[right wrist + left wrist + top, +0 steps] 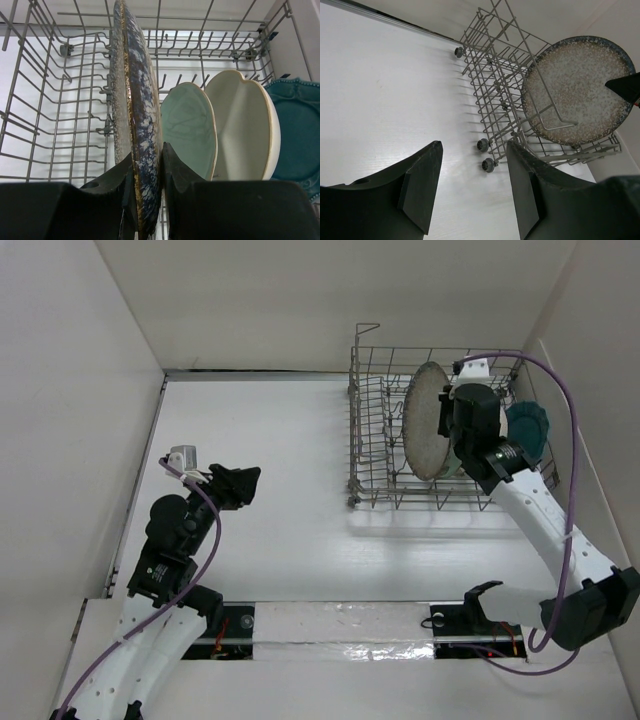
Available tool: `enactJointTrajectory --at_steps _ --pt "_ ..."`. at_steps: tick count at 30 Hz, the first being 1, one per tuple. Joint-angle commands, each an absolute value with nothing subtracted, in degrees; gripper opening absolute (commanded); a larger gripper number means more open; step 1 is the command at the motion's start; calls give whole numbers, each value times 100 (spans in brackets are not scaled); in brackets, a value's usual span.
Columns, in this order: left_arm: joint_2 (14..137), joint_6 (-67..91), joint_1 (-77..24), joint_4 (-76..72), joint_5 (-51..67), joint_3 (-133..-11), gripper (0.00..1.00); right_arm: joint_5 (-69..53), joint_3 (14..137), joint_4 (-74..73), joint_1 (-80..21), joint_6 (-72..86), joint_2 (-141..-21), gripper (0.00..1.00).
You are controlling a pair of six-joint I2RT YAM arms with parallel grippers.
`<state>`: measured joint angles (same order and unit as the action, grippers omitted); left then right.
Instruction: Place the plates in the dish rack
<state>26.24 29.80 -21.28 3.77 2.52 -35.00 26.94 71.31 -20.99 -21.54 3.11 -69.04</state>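
Note:
The grey wire dish rack [375,440] stands at the table's far right. My right gripper [148,200] is shut on the rim of the large speckled plate [135,120], holding it upright on edge inside the rack [55,115]. The plate also shows in the top view [425,420] and the left wrist view [575,87]. The mint green plate [187,130] and the cream divided plate [242,130] stand on edge to its right. The teal scalloped plate [297,130] lies beyond them, also in the top view [528,430]. My left gripper [472,192] is open and empty over bare table at the left [240,485].
White walls enclose the table on the left, back and right. The rack [490,65] has small grey wheels [483,145] at its corners. A foil-taped strip [340,625] runs along the near edge between the arm bases.

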Motion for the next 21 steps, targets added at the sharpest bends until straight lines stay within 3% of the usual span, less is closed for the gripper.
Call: enactJointTrajectory --at_steps 1,7,15,18,19,20,21 --pt "2663 2822 -2153 211 193 -3726 51 3304 7313 -238 -2329 150 -6758 0" --pt "2742 2575 -2153 369 158 -3806 57 3709 7067 -80 -2558 141 -7084 0" --pt "2795 2549 -2153 343 184 -3797 57 3858 6944 -62 -2663 316 -7093 0" --pt "2821 2540 -2153 334 202 -3797 58 3893 6900 -62 -2663 413 -6988 15" --pt "2839 2531 -2153 325 237 -3797 59 3894 6908 -70 -2663 439 -6918 32" --pt "2848 2540 -2153 299 272 -3779 60 3894 6908 -96 -2663 474 -6865 38" --pt "2856 2540 -2153 290 299 -3788 61 3876 6908 -105 -2663 544 -6803 52"
